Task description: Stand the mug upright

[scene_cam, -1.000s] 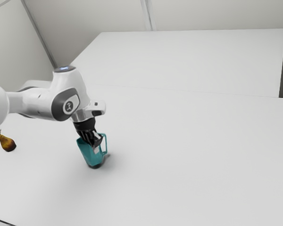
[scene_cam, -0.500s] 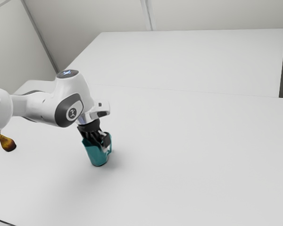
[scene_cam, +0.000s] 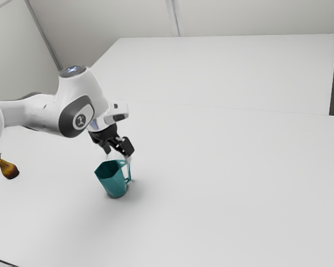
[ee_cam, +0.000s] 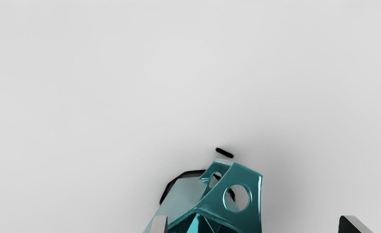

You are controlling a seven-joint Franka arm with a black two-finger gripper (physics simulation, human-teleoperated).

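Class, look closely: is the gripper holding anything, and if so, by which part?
Nothing is held. The gripper is open above the teal mug, its fingers wide apart, and the mug stands on the table.

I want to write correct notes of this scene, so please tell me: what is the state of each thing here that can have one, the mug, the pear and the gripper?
Mug: upright on the table, its mouth facing up, not gripped.
Pear: resting on the table, stem pointing up.
Gripper: open, its fingers wide apart, above the mug; whether one finger touches the handle, I cannot tell.
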